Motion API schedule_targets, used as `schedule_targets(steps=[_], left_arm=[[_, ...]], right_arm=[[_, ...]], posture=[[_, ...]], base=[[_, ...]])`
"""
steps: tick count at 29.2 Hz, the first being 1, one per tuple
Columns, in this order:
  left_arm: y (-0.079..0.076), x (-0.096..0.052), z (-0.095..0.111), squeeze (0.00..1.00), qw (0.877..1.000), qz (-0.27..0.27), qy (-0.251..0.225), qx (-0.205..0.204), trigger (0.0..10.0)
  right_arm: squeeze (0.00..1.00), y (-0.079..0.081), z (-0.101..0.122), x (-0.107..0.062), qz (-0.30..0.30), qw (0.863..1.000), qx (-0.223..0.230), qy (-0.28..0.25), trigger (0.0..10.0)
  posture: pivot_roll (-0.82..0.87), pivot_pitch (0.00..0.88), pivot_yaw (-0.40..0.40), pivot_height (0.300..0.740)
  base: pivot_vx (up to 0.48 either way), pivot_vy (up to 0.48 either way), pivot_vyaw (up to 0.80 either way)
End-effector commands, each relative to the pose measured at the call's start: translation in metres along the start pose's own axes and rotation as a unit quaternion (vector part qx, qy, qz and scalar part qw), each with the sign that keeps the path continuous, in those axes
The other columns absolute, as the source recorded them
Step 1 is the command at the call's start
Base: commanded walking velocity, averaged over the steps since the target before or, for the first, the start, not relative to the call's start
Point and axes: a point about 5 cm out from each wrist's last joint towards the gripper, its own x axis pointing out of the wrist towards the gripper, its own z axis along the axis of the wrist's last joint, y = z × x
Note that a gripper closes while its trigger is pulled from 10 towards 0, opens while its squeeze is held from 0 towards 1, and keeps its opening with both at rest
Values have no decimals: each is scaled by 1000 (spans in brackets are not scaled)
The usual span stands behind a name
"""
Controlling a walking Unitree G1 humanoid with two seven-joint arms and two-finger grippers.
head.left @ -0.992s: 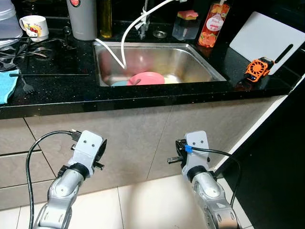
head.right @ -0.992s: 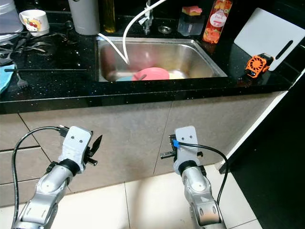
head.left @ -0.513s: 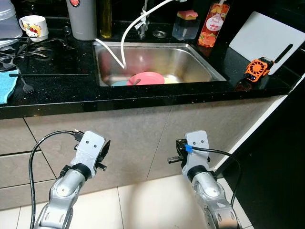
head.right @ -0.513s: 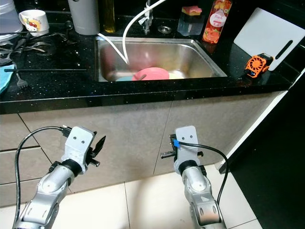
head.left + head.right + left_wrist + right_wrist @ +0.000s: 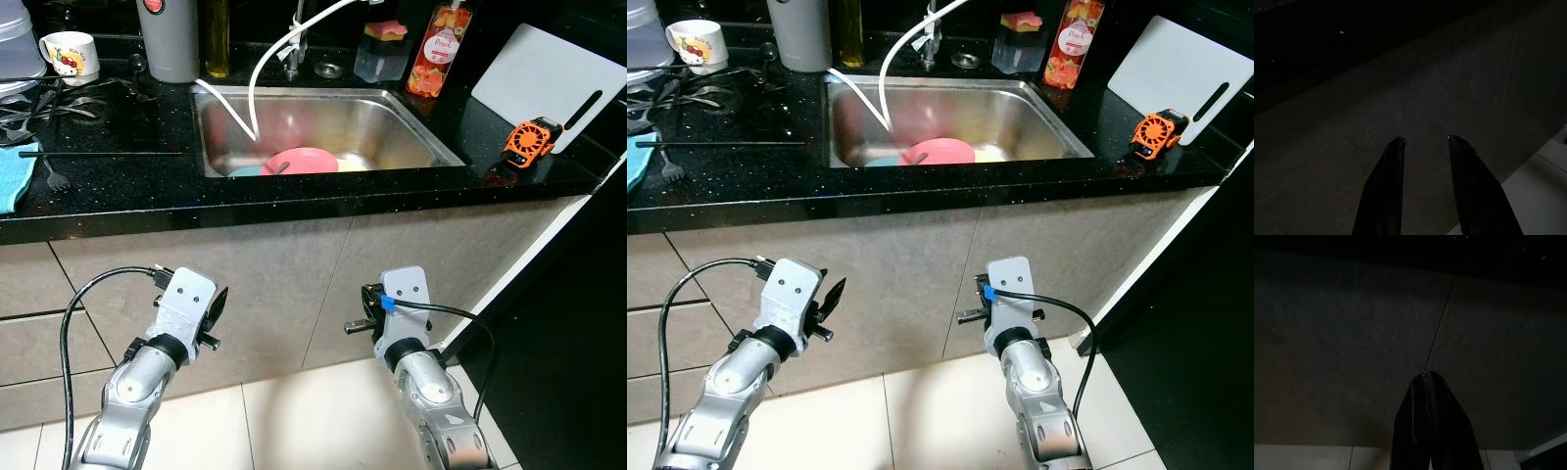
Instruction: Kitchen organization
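Facing sink (image 5: 431, 137); pink plate (image 5: 304, 160) inside.

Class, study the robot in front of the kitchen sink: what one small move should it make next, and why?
Probably raise the left pincer, which is open, toward the sink. Both arms hang low before the cabinet doors, below the counter, while the pink plate lies in the sink. The right pincer is shut.

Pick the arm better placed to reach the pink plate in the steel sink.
Left, probably. The left gripper is open and the right gripper is shut; the pink plate lies between them in the sink.
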Motion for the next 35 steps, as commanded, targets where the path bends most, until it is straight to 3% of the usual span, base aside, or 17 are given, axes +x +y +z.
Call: schedule_targets(steps=[1,3,4,35], left_arm=[[-6,1,-1,0,1000,-17,0,6,9412],[-6,1,-2,0,1000,-16,4,8,9412],[-6,1,-2,0,1000,-12,7,8,10000],[-4,3,-7,0,1000,-6,19,-5,10000]], right_arm=[[0,-4,-5,-1,-8,1000,1,11,10000],[0,-5,-5,-1,-8,1000,1,11,10000],[0,-5,-5,-1,-7,1000,1,11,10000],[0,-3,-6,0,-2,1000,-4,12,10000]], posture=[[161,42,-100,740],[161,42,-101,740],[161,42,-101,740],[166,26,-102,740]], base=[[0,0,0],[0,0,0],[0,0,0],[0,0,0]])
